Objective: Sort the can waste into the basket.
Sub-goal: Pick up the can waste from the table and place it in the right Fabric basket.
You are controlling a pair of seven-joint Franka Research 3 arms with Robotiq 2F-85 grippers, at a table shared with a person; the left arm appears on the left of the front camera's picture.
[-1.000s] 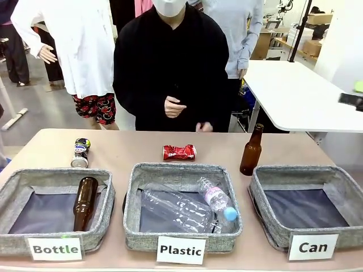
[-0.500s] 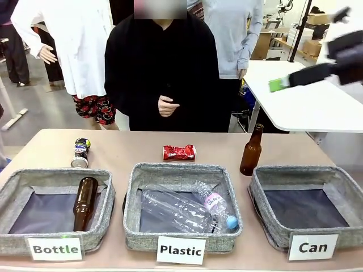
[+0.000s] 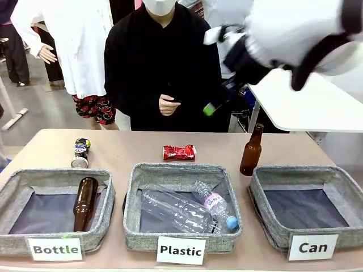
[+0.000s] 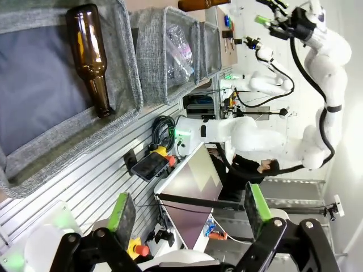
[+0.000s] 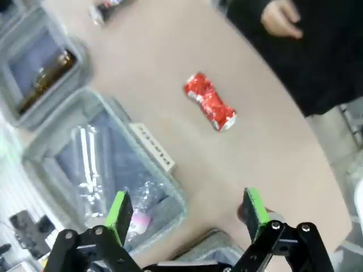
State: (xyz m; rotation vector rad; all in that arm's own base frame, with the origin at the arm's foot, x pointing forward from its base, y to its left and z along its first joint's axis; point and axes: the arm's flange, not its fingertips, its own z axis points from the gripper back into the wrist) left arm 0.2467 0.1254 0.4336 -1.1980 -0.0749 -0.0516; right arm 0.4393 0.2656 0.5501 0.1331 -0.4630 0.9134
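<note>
Open table (image 3: 130,148) around red can (image 3: 179,152); brown btl (image 3: 251,151) upright nr Can basket (image 3: 300,170).

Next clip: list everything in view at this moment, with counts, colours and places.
Cans: 2; red can at the table's far middle, dark can far left.
Baskets: 3, grey, along the near edge; Bottle basket left, Plastic basket middle, Can basket right.
Brown bottles: 2; one lying in the Bottle basket, one upright behind the Can basket.
Plastic bottles: 2, clear, in the Plastic basket.
Table: 1, tan.
Person: 1, black top, far side.
Right gripper: open, above the table.
Left gripper: open, off the table's Bottle-basket end.
</note>
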